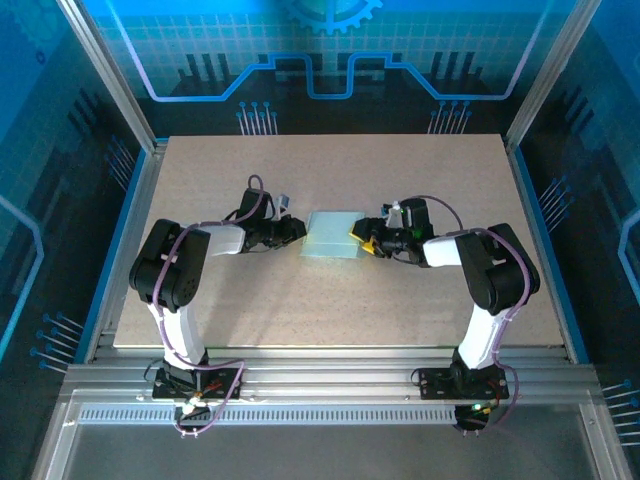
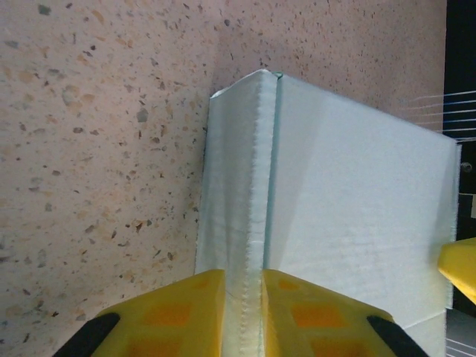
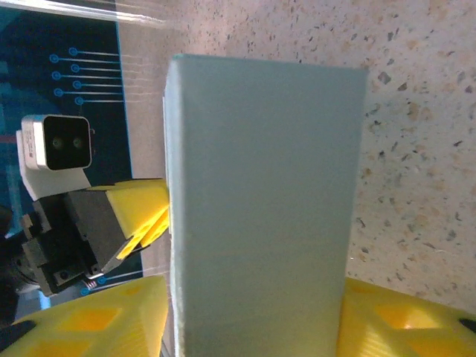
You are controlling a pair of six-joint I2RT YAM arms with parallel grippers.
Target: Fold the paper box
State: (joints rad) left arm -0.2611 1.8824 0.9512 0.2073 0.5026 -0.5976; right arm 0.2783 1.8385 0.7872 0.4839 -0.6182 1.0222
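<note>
Paper box [image 1: 333,236], long axis left-right across table [image 1: 400,300]

There are 1 paper box [image 1: 333,236], 1 table [image 1: 330,310] and 2 arms [image 1: 180,275], each with 1 gripper, the left gripper [image 1: 297,231] and the right gripper [image 1: 362,240].

No legible text, number, brand name or label can be read on any surface. The only sign is a partial blue gear emblem [image 1: 331,12] at the top centre of the far backdrop panel [image 1: 200,50]. Blue circuit-trace lines [image 1: 320,78] run below it. None carries lettering.
</note>
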